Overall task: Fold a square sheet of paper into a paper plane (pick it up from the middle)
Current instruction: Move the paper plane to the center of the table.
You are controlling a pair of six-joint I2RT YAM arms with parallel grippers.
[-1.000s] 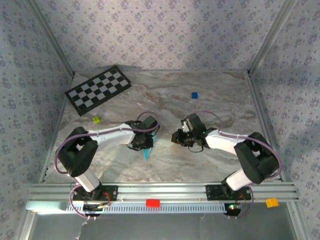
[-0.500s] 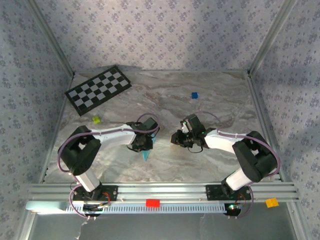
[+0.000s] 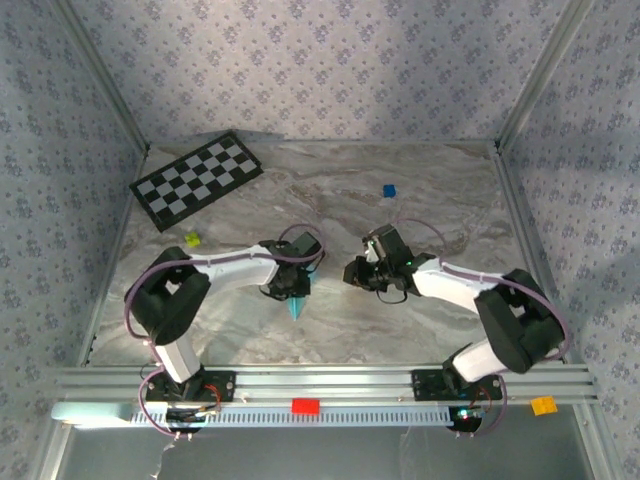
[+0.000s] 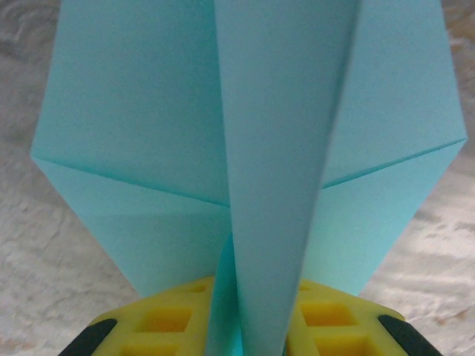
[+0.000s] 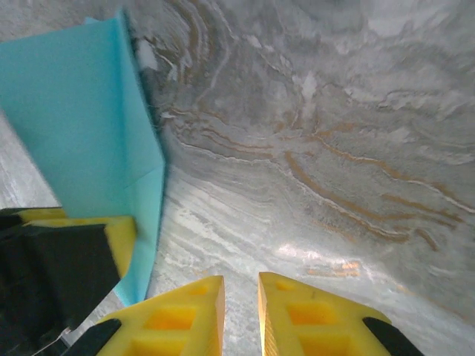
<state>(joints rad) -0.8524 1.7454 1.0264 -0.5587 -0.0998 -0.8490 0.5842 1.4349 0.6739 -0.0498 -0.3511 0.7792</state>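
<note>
Looking from the left, we see no container holding anything, just the left gripper (image 3: 291, 293) low over the marble table (image 3: 420, 200) with the folded paper plane (image 4: 245, 148) standing between its yellow fingers (image 4: 326, 315), its point (image 3: 295, 310) aimed toward the arms' bases. We cannot tell whether those jaws pinch the paper or merely flank it. Farther right, the right gripper (image 5: 240, 311) hovers just beside the plane with its fingers nearly together, holding nothing.

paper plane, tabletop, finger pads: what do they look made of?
Paper plane: thin matte sky-blue paper, sharp creases. Table: marble-look surface, grey-brown veining, slight sheen; possibly printed laminate. Right gripper fingers: yellow moulded plastic or rubber, waffle-grid recesses.
</note>
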